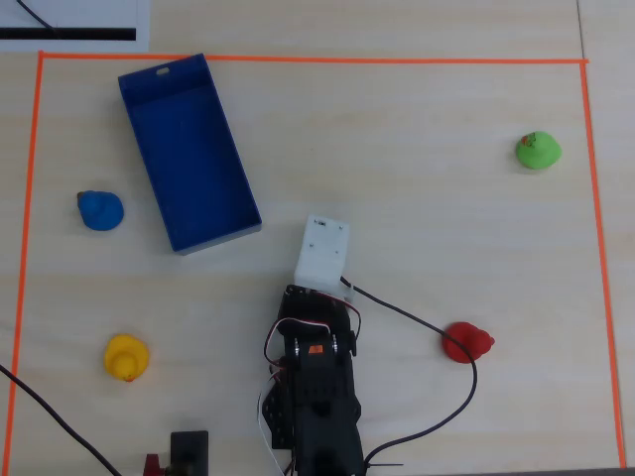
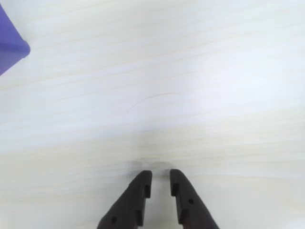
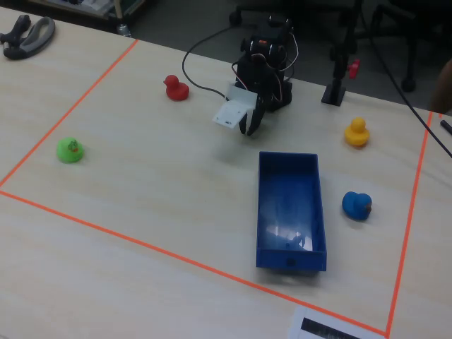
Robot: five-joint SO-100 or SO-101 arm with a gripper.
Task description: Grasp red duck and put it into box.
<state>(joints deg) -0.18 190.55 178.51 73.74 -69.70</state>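
Observation:
The red duck (image 1: 466,342) stands on the table to the right of the arm in the overhead view; in the fixed view it (image 3: 175,87) is left of the arm. The deep-blue box (image 1: 189,149) lies empty at the upper left of the overhead view and in front of the arm in the fixed view (image 3: 291,205). One corner of it (image 2: 9,43) shows in the wrist view. My gripper (image 2: 161,175) hangs low over bare table, its jaws drawn together with only a thin slit between them and nothing held. It also shows in the fixed view (image 3: 247,129). The duck is outside the wrist view.
A green duck (image 1: 538,150), a blue duck (image 1: 100,210) and a yellow duck (image 1: 126,357) stand inside the orange tape border (image 1: 298,59). A white camera housing (image 1: 322,253) covers the gripper from above. A black cable (image 1: 437,327) loops beside the red duck.

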